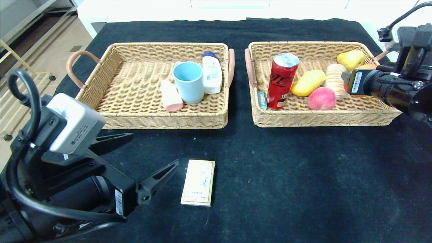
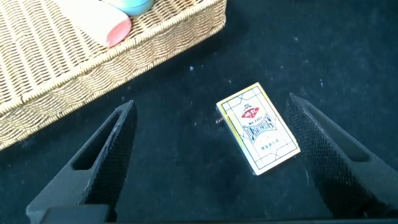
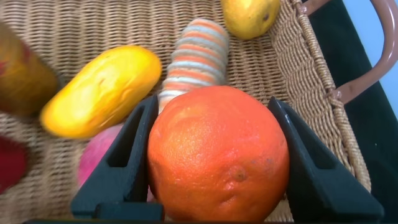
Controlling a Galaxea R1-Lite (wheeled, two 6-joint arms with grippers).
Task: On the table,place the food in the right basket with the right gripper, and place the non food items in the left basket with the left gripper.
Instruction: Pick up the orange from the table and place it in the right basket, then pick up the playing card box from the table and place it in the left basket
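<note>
Right gripper (image 3: 217, 155) — jaws clamped on an orange (image 3: 219, 155) above the right basket (image 1: 324, 116). Left gripper (image 2: 211, 155) — jaws fully spread, empty, up and to the left of the card deck (image 2: 258, 128) near the tabletop's front edge.

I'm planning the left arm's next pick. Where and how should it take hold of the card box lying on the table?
Grip the card box across its two long edges, coming straight down from above. It lies flat on the black table, so only its thin sides offer purchase. The open left claw is still up and to the left of it.

Orange (image 3: 217, 154) gripped above right basket (image 3: 311, 74)
</note>
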